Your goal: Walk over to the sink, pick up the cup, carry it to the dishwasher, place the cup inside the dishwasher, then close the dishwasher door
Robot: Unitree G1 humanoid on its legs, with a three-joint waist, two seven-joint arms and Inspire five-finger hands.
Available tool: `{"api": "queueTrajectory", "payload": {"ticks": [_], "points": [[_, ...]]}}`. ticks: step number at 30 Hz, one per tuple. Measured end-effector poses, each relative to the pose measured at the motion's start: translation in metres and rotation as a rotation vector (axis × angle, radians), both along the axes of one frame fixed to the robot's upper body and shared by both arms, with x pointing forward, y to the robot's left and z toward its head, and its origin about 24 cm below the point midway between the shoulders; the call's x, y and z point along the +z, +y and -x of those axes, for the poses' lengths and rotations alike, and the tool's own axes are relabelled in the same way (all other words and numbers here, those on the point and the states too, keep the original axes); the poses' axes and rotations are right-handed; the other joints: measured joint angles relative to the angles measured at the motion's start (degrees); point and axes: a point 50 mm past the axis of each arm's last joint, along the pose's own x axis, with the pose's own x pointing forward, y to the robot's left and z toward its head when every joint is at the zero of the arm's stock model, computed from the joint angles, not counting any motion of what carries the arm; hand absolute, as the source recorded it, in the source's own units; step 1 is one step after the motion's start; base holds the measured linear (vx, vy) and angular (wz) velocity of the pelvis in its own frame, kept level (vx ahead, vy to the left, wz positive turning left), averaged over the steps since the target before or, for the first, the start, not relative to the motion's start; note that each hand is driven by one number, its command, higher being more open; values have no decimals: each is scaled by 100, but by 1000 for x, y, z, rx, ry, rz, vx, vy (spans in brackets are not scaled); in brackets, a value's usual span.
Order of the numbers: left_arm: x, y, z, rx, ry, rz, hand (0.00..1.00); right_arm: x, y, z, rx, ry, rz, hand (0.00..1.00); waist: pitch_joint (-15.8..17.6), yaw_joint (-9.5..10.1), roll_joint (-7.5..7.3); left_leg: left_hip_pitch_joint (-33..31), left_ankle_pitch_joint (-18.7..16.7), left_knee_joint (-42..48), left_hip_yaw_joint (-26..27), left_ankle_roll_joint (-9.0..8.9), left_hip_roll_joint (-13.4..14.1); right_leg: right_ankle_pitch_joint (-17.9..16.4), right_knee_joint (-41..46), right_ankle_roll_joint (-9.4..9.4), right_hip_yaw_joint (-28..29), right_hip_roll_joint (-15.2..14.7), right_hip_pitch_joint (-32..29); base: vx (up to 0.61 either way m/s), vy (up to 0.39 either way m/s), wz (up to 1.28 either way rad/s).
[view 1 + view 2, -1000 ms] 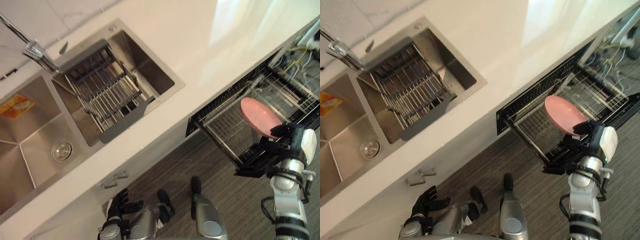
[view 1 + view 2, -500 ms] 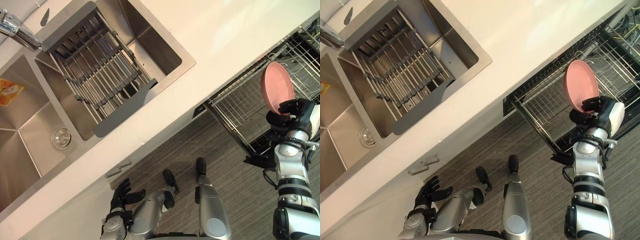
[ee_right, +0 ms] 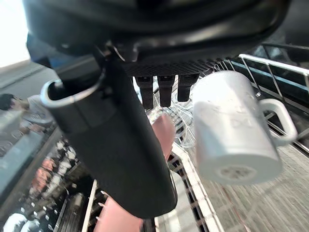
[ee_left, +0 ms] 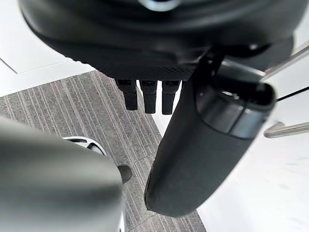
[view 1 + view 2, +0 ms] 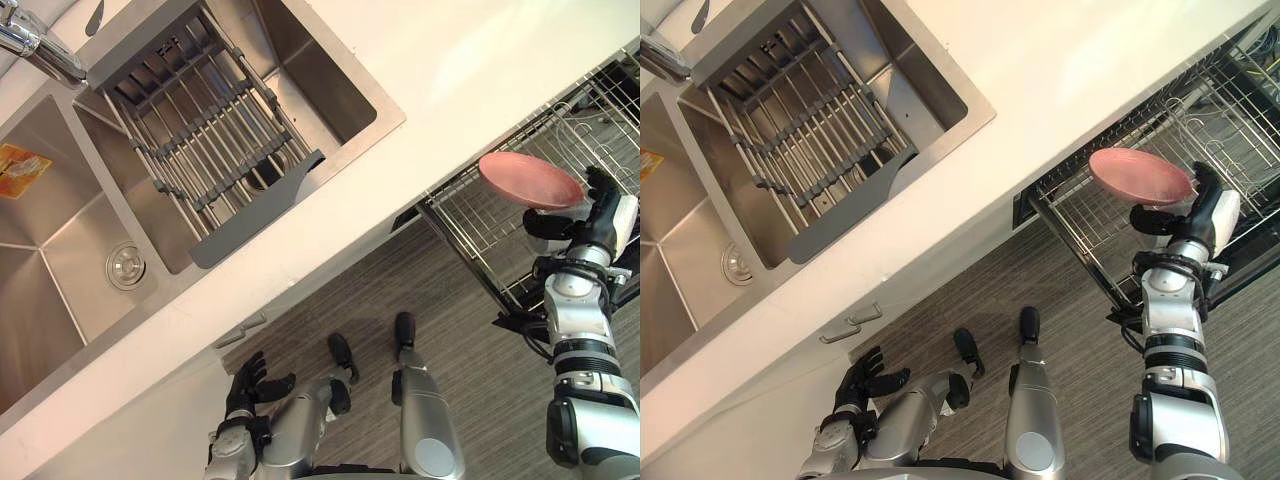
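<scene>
Letting go of pink plate [image 5: 530, 180] at its right edge with right hand [image 5: 592, 212], thumb and fingers spread apart; released at pulled-out dishwasher rack [image 5: 470, 215], right of sink [image 5: 60, 260]; hanging low by near cabinet front, left hand [image 5: 245, 385], fingers spread, empty.

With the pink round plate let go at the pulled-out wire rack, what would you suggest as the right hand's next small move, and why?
Probably draw the open right hand back, away from the pink round plate at the wire dishwasher rack: the plate lies nearly flat, released by the open hand and left to the rack. The left hand hangs open.
</scene>
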Motion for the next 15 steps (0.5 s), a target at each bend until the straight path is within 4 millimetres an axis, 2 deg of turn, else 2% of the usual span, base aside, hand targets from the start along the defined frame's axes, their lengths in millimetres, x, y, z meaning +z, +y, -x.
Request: {"api": "queueTrajectory", "payload": {"ticks": [6,9,13,15], "points": [[2,1,-3,15,-11,-7,90,20,-6,35,-102,-199,18,90,36,-30,-57,129,0,-38,-152,-1,-13,14,-83,-2,-46,7,177,8,-4,2],[4,2,-4,29,-18,-2,90,24,-6,55,-159,-267,31,90,71,-81,-117,227,-2,-62,-165,-4,-13,16,-111,-1,-61,11,283,0,0,0],[4,5,-4,47,-13,-3,90,11,-4,79,-187,-275,24,90,108,-166,-191,315,-5,-73,-160,-9,-4,15,-131,0,-64,19,376,0,0,0],[4,6,-3,59,-12,-1,90,-9,-6,95,-229,-247,-21,90,101,-164,-243,404,-22,-75,-147,-34,21,8,-149,-1,-68,37,471,0,0,0]]}}
